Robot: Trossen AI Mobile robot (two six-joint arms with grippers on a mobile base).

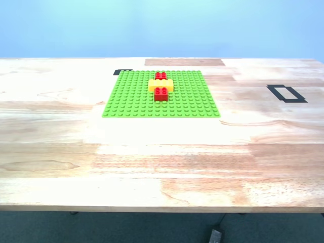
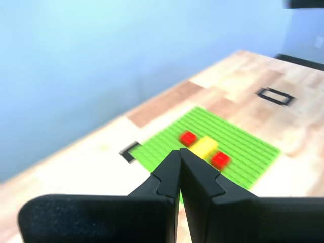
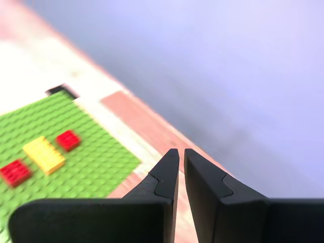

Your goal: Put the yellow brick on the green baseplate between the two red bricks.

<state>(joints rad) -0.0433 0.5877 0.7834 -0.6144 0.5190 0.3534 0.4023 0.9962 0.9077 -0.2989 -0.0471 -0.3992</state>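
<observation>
Yellow brick sits on the baseplate between both red bricks, so placement looks done. Both grippers hang clear, jaws pressed nearly together, empty; only parking seems left.

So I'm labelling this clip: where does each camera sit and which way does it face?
Exterior view: faces across the wooden table at the green baseplate; no arm shows.
First wrist view: raised, looks along my first tool toward the baseplate.
Second wrist view: raised, my second tool points at the table's edge.
All share the yellow brick between the two red bricks.
</observation>
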